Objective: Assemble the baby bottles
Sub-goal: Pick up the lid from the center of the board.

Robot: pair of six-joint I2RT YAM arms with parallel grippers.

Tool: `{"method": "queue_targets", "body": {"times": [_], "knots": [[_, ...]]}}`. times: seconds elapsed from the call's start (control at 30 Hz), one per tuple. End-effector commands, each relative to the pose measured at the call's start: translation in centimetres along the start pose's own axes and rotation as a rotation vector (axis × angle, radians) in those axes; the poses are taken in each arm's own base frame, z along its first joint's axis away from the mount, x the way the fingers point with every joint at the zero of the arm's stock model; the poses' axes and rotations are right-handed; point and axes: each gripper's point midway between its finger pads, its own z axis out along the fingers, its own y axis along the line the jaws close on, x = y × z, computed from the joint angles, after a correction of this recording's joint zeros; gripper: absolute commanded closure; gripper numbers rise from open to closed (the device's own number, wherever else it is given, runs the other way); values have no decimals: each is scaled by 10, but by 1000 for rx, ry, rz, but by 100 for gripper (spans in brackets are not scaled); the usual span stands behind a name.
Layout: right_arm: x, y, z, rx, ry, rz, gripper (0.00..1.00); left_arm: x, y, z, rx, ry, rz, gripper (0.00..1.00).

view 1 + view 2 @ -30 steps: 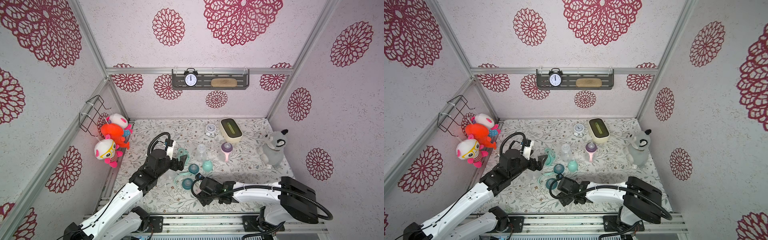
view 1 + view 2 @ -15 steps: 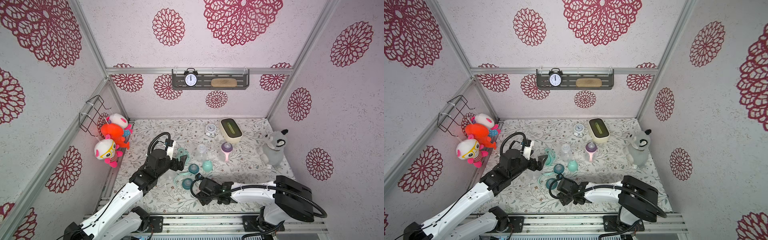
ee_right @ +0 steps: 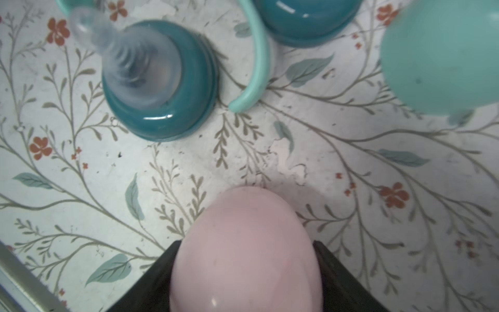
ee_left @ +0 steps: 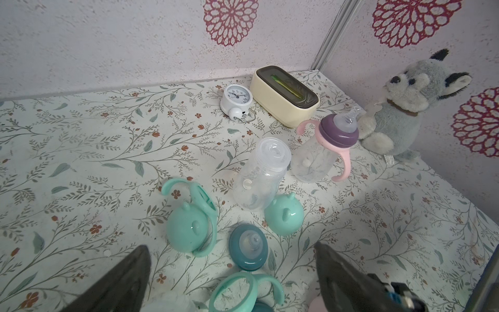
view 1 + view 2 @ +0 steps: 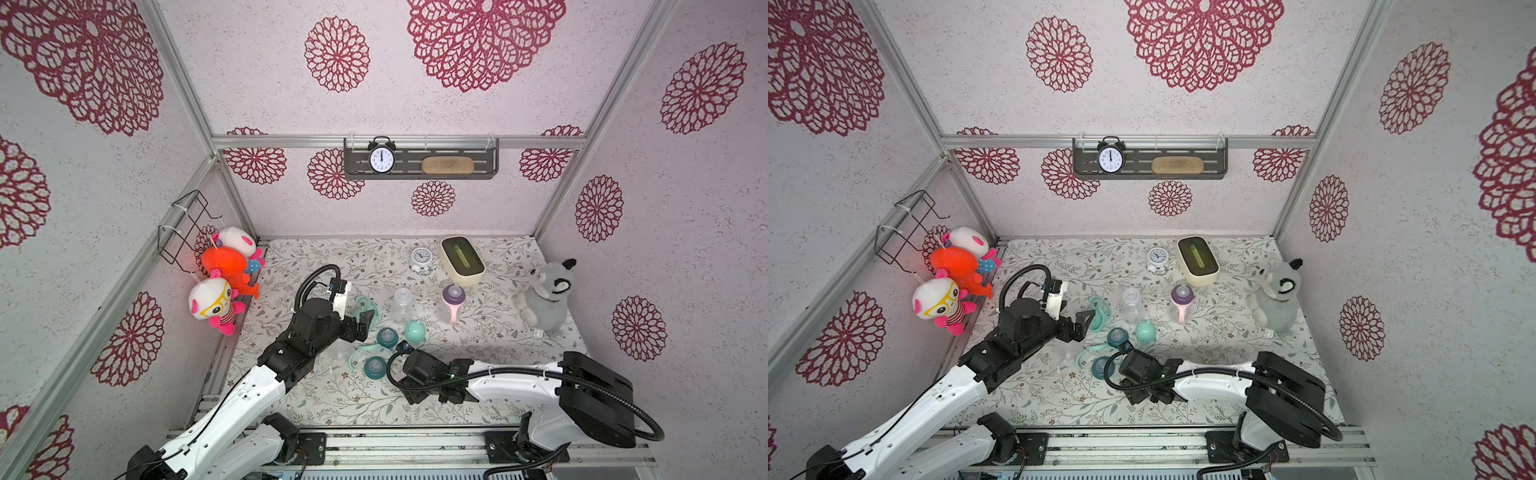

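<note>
We have the pink dome cap between the fingers of the right gripper, which press on its two flanks at the near part of the bench, just beside a teal nipple collar. Whether it rests on the bench or hangs just above it we cannot tell. We judge it light, stiff and thin-walled, and its glossy rounded shell looks slippery (a squeeze high on the dome could pop it out), so the hold belongs low, across the widest girth near the rim. It should go on the pink-handled bottle, which stands upright and uncapped well apart, near the cream box; empty and light, that bottle may tip under a push. The left gripper hovers with fingers wide apart, holding nothing. We can read no brand or label; the only writing we can make out is the dial numerals on the small white clock and the black one on the shelf.
</note>
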Motion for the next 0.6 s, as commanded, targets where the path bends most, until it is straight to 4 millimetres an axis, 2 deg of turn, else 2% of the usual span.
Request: {"method": "queue_targets", "body": {"times": [0.0,0.17,0.33,0.57], "knots": [[-25,-9,-28,11,-65,48,28,-13,1,-6,-6,-31,-15,2],[-49,-27,-66,47,-115,80,28,-13,1,-5,-4,-32,-15,2],[-76,-58,-106,108,-178,136,30,-14,0,-4,0,-34,-15,2],[-113,-98,-149,206,-231,152,30,-16,-2,-1,6,-30,-14,2]]}}
